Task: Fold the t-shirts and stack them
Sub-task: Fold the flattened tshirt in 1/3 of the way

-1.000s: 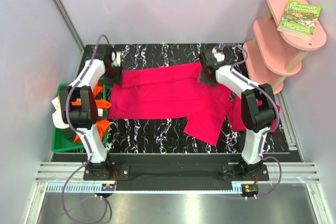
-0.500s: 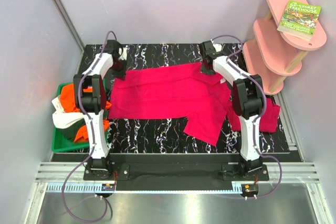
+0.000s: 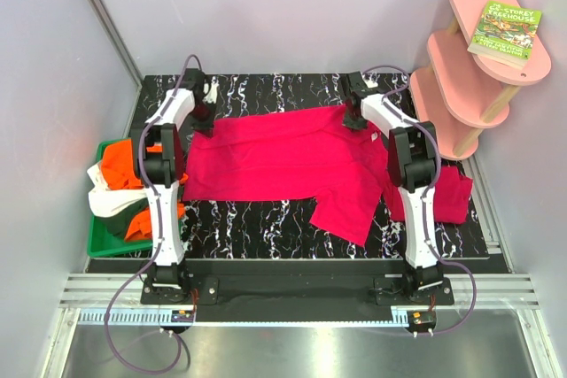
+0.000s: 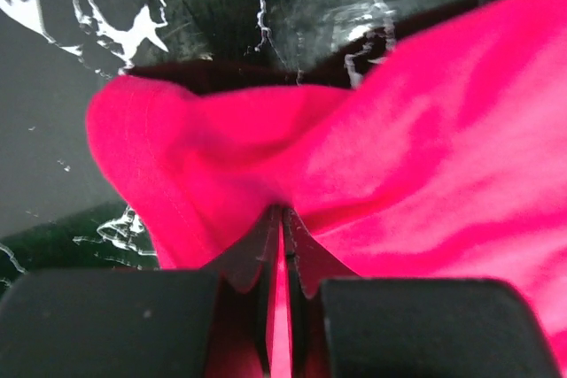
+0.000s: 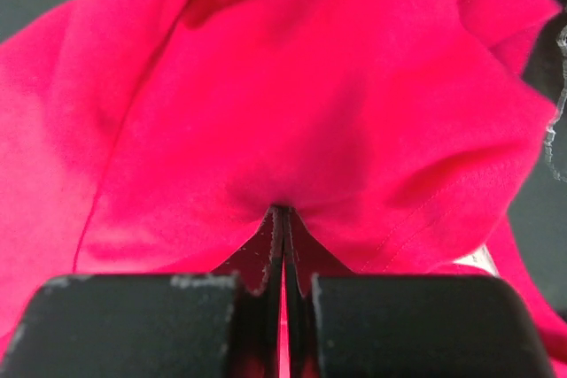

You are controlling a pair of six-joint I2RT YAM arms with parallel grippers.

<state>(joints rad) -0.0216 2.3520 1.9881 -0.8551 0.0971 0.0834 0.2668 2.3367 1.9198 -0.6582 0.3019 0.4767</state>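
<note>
Left gripper clamped on a bunched corner of the spread crimson t-shirt. Right gripper pinched tight on its opposite far edge. Cloth soft and creased, lying nearward of both on the black white-veined table.

Outboard of the left fingers: green tray with orange shirt and white shirt.

Outboard of the right fingers: second crimson shirt, pink tiered shelf, and book reading "Storey Treehouse".

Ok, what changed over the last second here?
The left end effector and right end effector moved out toward the far edge of the table and closed, each pinching the far edge of the spread crimson t-shirt. The shirt lies where it was; the orange and white shirts in the green tray and the book did not move.
</note>
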